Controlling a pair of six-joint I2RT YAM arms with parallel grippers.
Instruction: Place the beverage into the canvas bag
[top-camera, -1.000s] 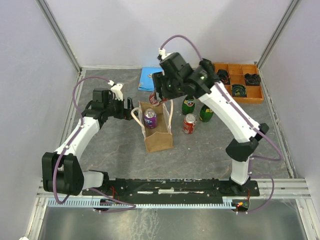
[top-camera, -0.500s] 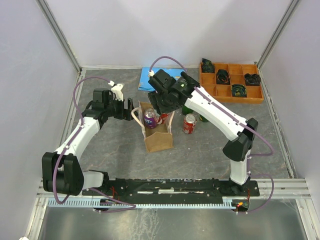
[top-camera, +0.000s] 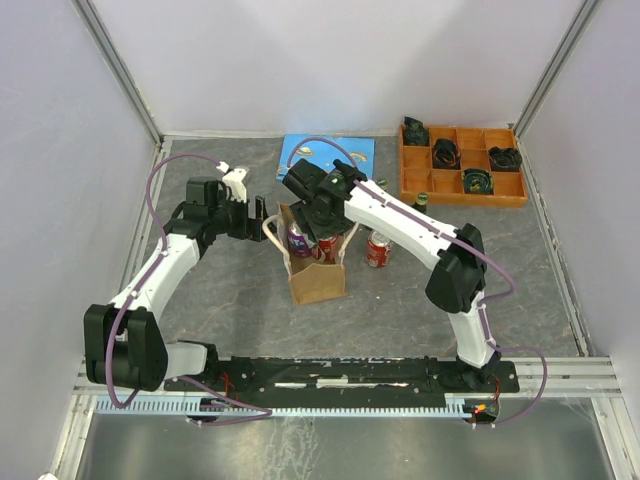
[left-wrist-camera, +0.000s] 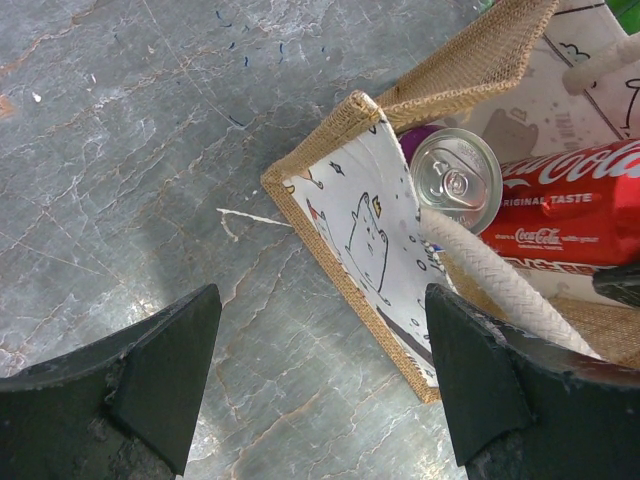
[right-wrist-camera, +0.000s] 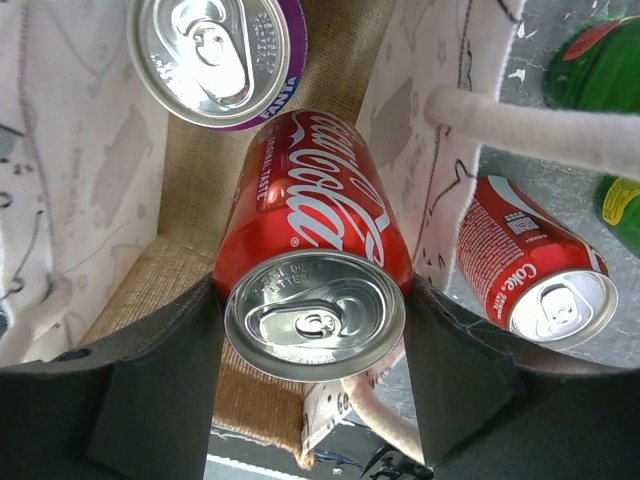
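Grey table (top-camera: 420, 290), right claw (right-wrist-camera: 315, 340) gripping red can (right-wrist-camera: 310, 220) inside canvas bag (top-camera: 318, 282)

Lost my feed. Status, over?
Left gripper open, empty, beside canvas bag. Right gripper clamped on red cola can, inside bag mouth. Purple can already inside, alongside.

Two Cokes (right-wrist-camera: 315, 250) (right-wrist-camera: 520, 260), one Fanta (right-wrist-camera: 215, 50), one canvas bag (top-camera: 318, 280)

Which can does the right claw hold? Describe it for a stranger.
Find the tan canvas bag on the table. In its mouth, the right claw grips a red Coca-Cola can. Its neighbour inside is a purple can; the other red can stands outside.
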